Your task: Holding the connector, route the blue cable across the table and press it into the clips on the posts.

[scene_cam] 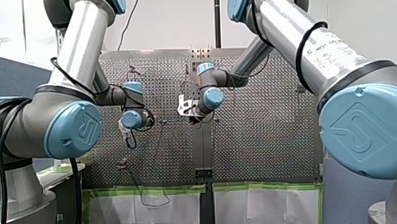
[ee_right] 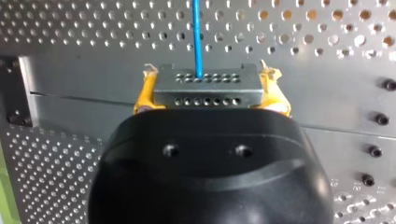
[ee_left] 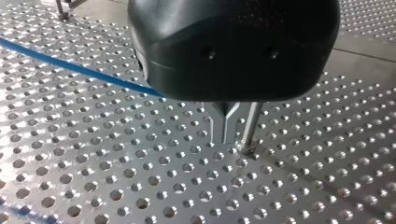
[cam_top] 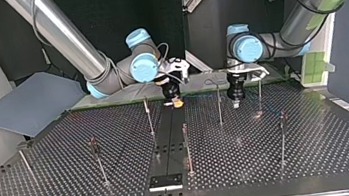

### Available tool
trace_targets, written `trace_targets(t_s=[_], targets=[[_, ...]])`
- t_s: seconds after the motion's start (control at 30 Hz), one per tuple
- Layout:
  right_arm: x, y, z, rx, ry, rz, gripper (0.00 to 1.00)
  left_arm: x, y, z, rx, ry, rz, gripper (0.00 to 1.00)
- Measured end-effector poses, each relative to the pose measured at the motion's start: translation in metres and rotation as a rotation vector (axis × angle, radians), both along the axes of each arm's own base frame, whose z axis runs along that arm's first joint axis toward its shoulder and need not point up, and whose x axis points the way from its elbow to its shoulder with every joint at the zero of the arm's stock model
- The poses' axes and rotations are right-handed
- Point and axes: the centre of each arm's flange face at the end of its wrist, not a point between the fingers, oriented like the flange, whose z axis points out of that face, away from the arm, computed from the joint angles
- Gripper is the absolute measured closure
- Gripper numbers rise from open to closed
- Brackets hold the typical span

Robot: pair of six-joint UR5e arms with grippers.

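Right gripper [ee_right: 210, 84]: clenched on the grey metal connector block [ee_right: 233, 91], which has two rows of holes. The yellow pads [ee_right: 144, 95] press on its two short ends, so the cable face points away from the wrist and the line can pay out freely.
Blue cable [ee_right: 198, 37]: leaves a hole in the middle of the connector and runs straight ahead of the right gripper over the perforated metal table [ee_right: 70, 28].
Left gripper [ee_left: 225, 140]: black, low over the table, just beside a thin metal post [ee_left: 251, 123]. Can't tell if it is closed or gripping anything. My guess is it sits there to guide the cable at that post.
Cable vs left gripper: in the left wrist view the cable comes in low over the table from the side and goes out of sight behind the black housing. Any contact is hidden.
Layout, top view: both grippers are at the table's far edge, right gripper left of centre, left gripper right of centre, well apart. The other posts [cam_top: 187, 147] stand nearer. No cable shows on them.
Stage: looks early; no routing into clips visible yet.
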Motion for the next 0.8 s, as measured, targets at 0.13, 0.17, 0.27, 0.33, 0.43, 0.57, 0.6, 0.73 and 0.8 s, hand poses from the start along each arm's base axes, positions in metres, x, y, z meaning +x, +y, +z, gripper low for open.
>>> trace_targets(t_s=[0.13,0.17,0.27,0.33,0.43,0.57,0.6,0.73,0.8], targets=[[-0.003,-0.004,0.0,-0.002,-0.002,-0.006,1.0,0.008,0.004,0.006,-0.001,-0.016,-0.003,1.0],[-0.003,-0.005,0.0,-0.002,-0.002,-0.008,1.0,0.009,0.004,0.007,-0.001,-0.019,-0.004,1.0],[-0.005,-0.007,0.001,-0.003,-0.003,-0.011,1.0,0.013,0.007,0.01,-0.002,-0.027,-0.006,1.0],[-0.005,-0.008,0.001,-0.002,-0.004,-0.01,1.0,0.014,0.008,0.011,-0.001,-0.029,-0.006,1.0],[-0.006,-0.01,0.001,-0.002,-0.006,-0.005,1.0,0.015,0.01,0.011,0.0,-0.03,-0.004,1.0],[-0.006,-0.01,0.001,-0.003,-0.009,-0.003,1.0,0.015,0.012,0.011,0.004,-0.026,0.007,0.64],[-0.006,-0.011,0.001,-0.003,-0.009,-0.003,1.0,0.014,0.012,0.01,0.008,-0.022,0.013,0.64],[-0.007,-0.013,0.001,-0.002,-0.009,-0.006,1.0,0.011,0.011,0.008,0.03,-0.001,0.03,0.0],[-0.008,-0.013,0.001,-0.002,-0.008,-0.008,1.0,0.009,0.01,0.007,0.044,0.011,0.039,0.0]])
